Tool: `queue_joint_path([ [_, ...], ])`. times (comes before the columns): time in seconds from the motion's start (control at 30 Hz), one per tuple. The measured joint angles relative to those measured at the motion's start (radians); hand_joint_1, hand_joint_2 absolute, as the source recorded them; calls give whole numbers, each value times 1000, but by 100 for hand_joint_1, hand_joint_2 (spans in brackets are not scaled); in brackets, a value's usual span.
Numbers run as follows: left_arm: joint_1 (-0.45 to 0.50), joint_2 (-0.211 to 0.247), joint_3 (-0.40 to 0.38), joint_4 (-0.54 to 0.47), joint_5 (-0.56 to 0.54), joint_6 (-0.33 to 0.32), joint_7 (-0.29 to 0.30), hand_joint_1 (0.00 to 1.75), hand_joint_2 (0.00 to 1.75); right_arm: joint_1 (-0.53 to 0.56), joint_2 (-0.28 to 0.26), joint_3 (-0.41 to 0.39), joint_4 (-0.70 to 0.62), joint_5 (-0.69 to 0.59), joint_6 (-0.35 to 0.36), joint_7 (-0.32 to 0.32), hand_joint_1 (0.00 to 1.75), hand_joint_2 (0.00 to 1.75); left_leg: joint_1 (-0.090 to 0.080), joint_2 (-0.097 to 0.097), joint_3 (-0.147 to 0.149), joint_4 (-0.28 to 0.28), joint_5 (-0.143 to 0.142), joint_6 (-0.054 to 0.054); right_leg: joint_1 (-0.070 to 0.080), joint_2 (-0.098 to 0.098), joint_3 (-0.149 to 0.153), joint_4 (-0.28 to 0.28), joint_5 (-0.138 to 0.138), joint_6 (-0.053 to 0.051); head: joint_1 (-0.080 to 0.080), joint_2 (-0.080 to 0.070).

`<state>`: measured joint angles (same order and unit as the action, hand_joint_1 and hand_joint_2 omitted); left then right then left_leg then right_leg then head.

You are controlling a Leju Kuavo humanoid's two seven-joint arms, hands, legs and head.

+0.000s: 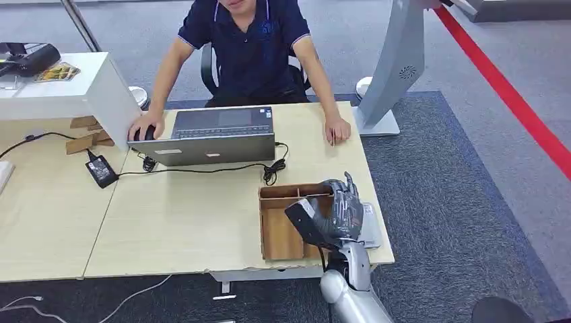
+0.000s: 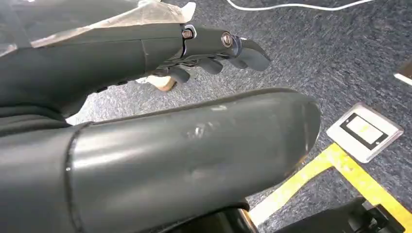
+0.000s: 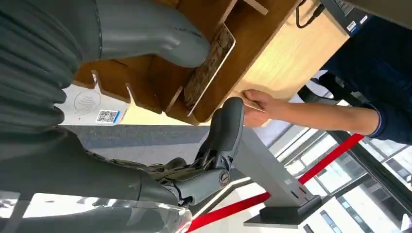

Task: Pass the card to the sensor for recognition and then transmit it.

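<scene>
The right hand (image 1: 343, 208) rises from the near edge of the table (image 1: 182, 222), on a silver forearm, and hovers over the far right corner of a wooden tray (image 1: 279, 232) with several compartments. In the right wrist view its thick grey thumb (image 3: 145, 31) lies against the card (image 3: 209, 68), which stands on edge in one of the tray's slots, leaning against a divider; the darker fingers (image 3: 223, 131) stretch out apart on the other side, clear of the card, so the hand is wide apart and I cannot tell whether the thumb alone is pressing or merely touching it. The card is thin and rectangular with rounded corners, a pale edge, and a dark mottled brownish face. Just beside the tray, under the hand, lies a flat white pad (image 3: 94, 109) printed with a round emblem and a square code. The left hand (image 2: 214, 48) hangs over dark blue carpet, its dark fingers extended with nothing in them. Farther across the table, a black cable (image 1: 222, 168) runs in front of a grey laptop (image 1: 219, 134). Behind it sits a person in a dark blue shirt (image 1: 249, 47), one hand (image 1: 145, 128) on a mouse and the other hand (image 1: 337, 128) resting on the table edge. Beyond, a grey stand (image 1: 394, 74) rises from the carpet, and a red line (image 1: 512, 94) crosses the floor.
</scene>
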<state>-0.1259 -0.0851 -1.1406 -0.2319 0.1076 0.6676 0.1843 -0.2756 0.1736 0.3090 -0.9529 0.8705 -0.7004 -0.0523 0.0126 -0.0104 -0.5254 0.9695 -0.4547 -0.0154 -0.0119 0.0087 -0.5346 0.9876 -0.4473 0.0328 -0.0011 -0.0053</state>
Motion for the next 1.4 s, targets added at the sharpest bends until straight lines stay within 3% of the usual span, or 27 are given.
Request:
queue_joint_path([
  [0.03,0,0,0,0,0,0,0,0,0,0,0,0,0,0,0,0,75,175,0,0,0,0,0,0,0,0,0,0,0,0,0,0],
  [0.1,0,0,0,0,0,0,-1,0,0,0,0,1,0,-2,0,2,82,175,0,0,0,0,0,0,0,0,0,0,0,0,0,0],
  [0.23,0,0,0,0,0,0,-1,0,0,0,0,3,0,-4,0,4,77,175,0,0,0,0,0,0,0,0,0,0,0,0,0,0],
  [0.33,0,0,0,0,1,0,-1,0,0,0,0,5,0,-9,0,7,59,175,0,0,0,0,0,0,0,0,0,0,0,0,0,0],
  [0.47,0,0,0,0,1,0,-2,0,0,0,0,7,4,-9,0,8,70,175,0,0,0,0,0,0,0,0,0,0,0,0,0,0],
  [0.63,0,0,0,0,2,0,-4,0,0,0,0,7,8,-10,0,9,59,175,0,0,0,0,0,0,0,0,0,0,0,0,0,0],
  [0.8,0,0,0,0,2,3,-4,0,0,0,0,7,8,-11,0,10,72,175,0,0,0,0,0,0,0,0,0,0,0,0,0,0],
  [0.87,0,0,0,0,2,3,-4,0,0,0,0,8,8,-11,0,11,65,175,0,0,0,0,0,0,0,0,0,0,0,0,0,0],
  [1.0,0,0,0,0,3,3,-5,0,0,0,0,8,8,-11,0,12,70,175,0,0,0,0,0,0,0,0,0,0,0,0,0,0],
  [1.07,0,0,0,0,3,5,-6,0,0,0,-1,8,8,-11,0,12,79,175,0,0,0,0,0,0,0,0,0,0,0,0,0,0],
  [1.1,0,0,0,0,3,6,-6,0,0,0,-1,8,8,-11,0,12,126,175,0,0,0,0,0,0,0,0,0,0,0,0,0,0],
  [1.13,0,0,0,0,3,6,-6,0,0,0,-1,8,8,-11,0,12,141,175,0,0,0,0,0,0,0,0,0,0,0,0,0,0],
  [1.17,0,0,0,0,3,6,-7,0,0,0,-1,8,8,-11,0,12,141,175,0,0,0,0,0,0,0,0,0,0,0,0,0,0],
  [1.2,0,0,0,0,3,6,-7,0,0,0,0,8,8,-11,0,12,175,175,0,0,0,0,0,0,0,0,0,0,0,0,0,0],
  [1.4,0,0,0,0,5,10,-8,0,0,-1,-1,8,8,-14,0,12,175,175,0,0,0,0,0,0,0,0,0,0,0,0,0,0],
])
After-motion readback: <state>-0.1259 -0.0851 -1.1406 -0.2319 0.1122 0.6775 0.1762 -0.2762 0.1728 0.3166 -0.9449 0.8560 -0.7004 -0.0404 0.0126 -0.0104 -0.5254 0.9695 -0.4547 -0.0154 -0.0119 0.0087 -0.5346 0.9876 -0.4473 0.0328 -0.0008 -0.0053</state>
